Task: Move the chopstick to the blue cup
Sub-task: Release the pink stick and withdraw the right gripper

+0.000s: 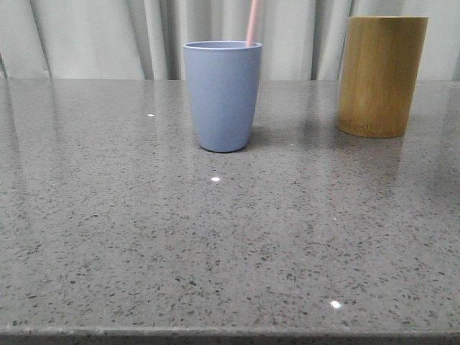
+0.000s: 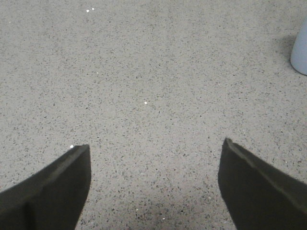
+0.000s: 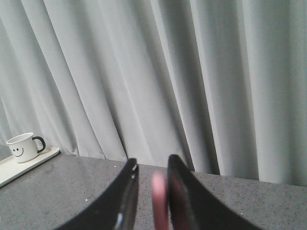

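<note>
Chopstick (image 1: pixel 251 21) stands inside the blue cup (image 1: pixel 222 95), pinched between the right gripper (image 3: pixel 152 178)'s near-closed fingers; a sideways pull before letting go could tip that cup.

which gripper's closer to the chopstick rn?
Right. The chopstick sits between the right gripper fingers. The left gripper hangs open over bare table, the blue cup off to one side.

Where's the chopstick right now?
Front view: the chopstick sticks up out of the blue cup, at its right rim. Right wrist view shows it between the right gripper fingers.
</note>
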Robot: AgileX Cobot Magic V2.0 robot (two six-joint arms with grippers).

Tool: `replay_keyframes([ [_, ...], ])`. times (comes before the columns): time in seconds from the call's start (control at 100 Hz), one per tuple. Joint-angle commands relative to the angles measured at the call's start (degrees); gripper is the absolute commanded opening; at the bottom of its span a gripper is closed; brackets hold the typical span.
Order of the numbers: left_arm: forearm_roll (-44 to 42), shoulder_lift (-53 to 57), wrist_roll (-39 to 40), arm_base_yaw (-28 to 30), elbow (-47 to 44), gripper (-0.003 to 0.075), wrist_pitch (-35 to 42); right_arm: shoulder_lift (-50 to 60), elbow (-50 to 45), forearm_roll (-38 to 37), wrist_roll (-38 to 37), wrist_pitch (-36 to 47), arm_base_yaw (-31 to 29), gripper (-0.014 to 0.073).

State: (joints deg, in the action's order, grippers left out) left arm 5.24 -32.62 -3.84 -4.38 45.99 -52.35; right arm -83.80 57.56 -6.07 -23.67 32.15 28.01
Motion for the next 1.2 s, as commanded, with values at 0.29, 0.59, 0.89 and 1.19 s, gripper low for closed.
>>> replay_keyframes([
  [0.29,0.7,-0.2,0.7,0.2,1.5,0.0537,4.1,5.0,1.9,-0.4,-0.7,1.5,-1.2,0.041],
  [0.59,0.7,-0.2,0.7,0.2,1.5,0.0537,4.1,18.0,1.9,-2.5,0.9,-20.8,-9.9,0.041],
  [0.89,0.7,-0.2,0.7,0.2,1.5,0.0537,4.1,32.5,-3.1,-10.0,2.2,-45.9,-14.9,0.041],
  [1.19,0.7,-0.2,0.7,0.2,1.5,0.0537,4.1,47.7,-14.2,-10.3,2.2,-61.1,-14.9,0.0404],
])
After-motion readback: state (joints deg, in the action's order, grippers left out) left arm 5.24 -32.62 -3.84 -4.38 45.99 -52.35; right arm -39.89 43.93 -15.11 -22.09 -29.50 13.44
